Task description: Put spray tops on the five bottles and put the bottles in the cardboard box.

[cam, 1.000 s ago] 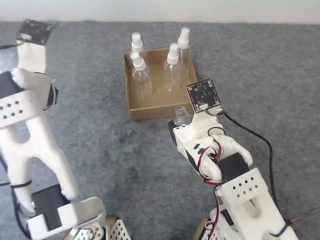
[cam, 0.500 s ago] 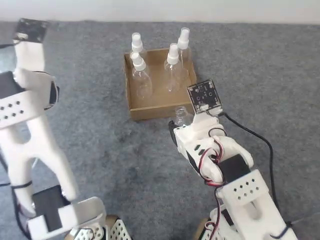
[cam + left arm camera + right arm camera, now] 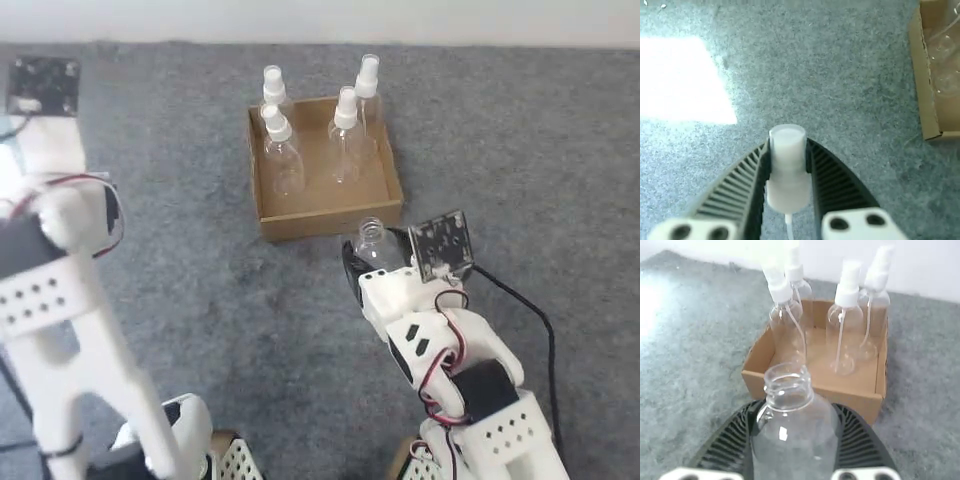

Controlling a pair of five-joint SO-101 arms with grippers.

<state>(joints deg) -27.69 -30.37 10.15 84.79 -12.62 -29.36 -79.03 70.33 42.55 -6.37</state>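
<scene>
My right gripper [image 3: 792, 440] is shut on a clear bottle [image 3: 790, 425] with a bare neck, held upright just in front of the cardboard box [image 3: 812, 385]; from above the bottle [image 3: 372, 242] stands at the box's [image 3: 325, 215] near wall. Several capped bottles [image 3: 283, 150] stand inside the box. My left gripper [image 3: 787, 172] is shut on a white spray top [image 3: 787, 165], its thin tube pointing toward the wrist, above the grey carpet. In the high view the left arm [image 3: 45, 200] rises at the far left, away from the box.
Grey carpet [image 3: 520, 130] covers the whole table. A bright patch of light [image 3: 680, 80] lies on it in the left wrist view. The box corner [image 3: 932, 75] shows at that view's edge. Open carpet lies between the two arms.
The right arm has tilted and drawn back a little with the bottle, so the bottle's open neck now shows from above. The left arm has swung up and shifted at the far left.
</scene>
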